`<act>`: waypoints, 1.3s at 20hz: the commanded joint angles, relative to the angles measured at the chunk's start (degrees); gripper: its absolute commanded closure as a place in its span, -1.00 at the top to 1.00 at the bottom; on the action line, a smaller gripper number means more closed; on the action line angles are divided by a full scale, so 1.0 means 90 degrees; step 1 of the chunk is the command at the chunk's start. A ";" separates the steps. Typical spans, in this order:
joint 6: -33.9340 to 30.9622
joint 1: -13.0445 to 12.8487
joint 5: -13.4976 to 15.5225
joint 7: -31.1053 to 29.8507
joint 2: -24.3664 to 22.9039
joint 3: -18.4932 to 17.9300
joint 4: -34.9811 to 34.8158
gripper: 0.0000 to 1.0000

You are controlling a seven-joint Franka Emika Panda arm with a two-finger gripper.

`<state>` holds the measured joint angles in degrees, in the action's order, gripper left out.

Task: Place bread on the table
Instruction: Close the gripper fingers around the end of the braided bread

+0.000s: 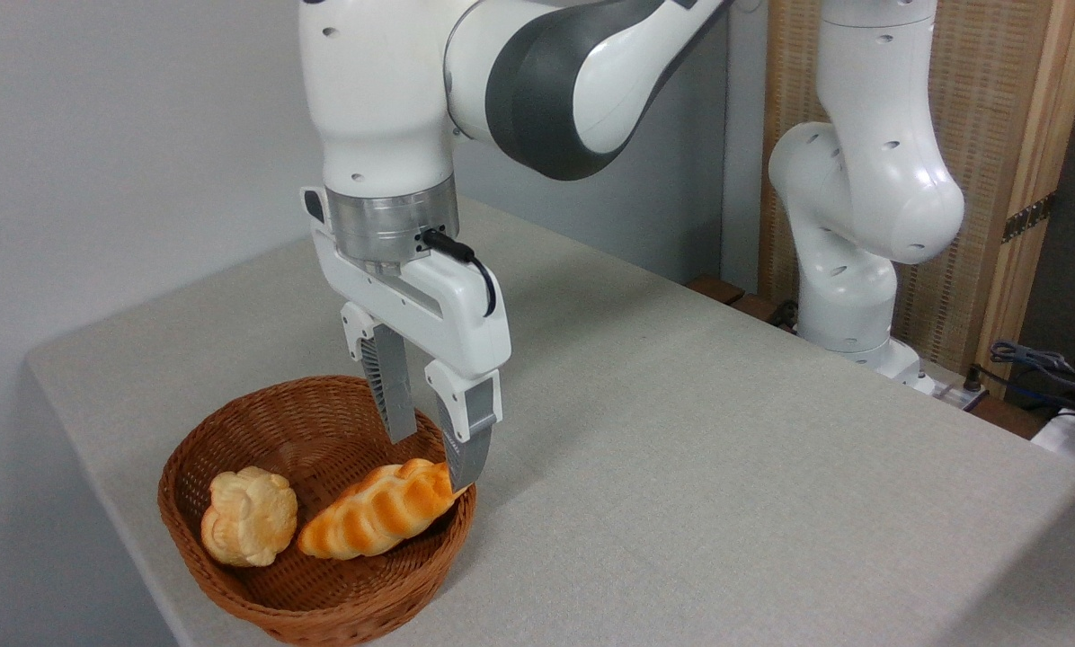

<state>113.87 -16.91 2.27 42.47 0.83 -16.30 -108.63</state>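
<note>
The bread (380,510) is found lying in a brown woven basket (232,589) at the near left corner of the counter (726,467), with its right tip propped against the basket's right rim and its left end resting low beside a small pale bun (248,516). The loaf is judged to be light and somewhat soft, with a braided surface that should give good friction; a firm squeeze is likely to dent it, so a moderate grip is advised. The best hold is judged to be across the narrow width, nearer the thick middle than the tapering point.

The gripper (434,463) is held above the loaf's right end, pointing down. The fingers (467,449) are seen apart, with nothing clamped between them. The nearer finger is placed just beside the loaf's right tip, possibly touching it, while the farther finger hangs above and behind the loaf. The bread is not yet lifted.
</note>
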 commanded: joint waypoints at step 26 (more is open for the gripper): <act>0.0511 -0.0230 0.0012 0.1092 0.0240 -0.0025 -0.0342 1.00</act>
<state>117.51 -18.59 2.27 51.45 2.99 -16.08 -111.29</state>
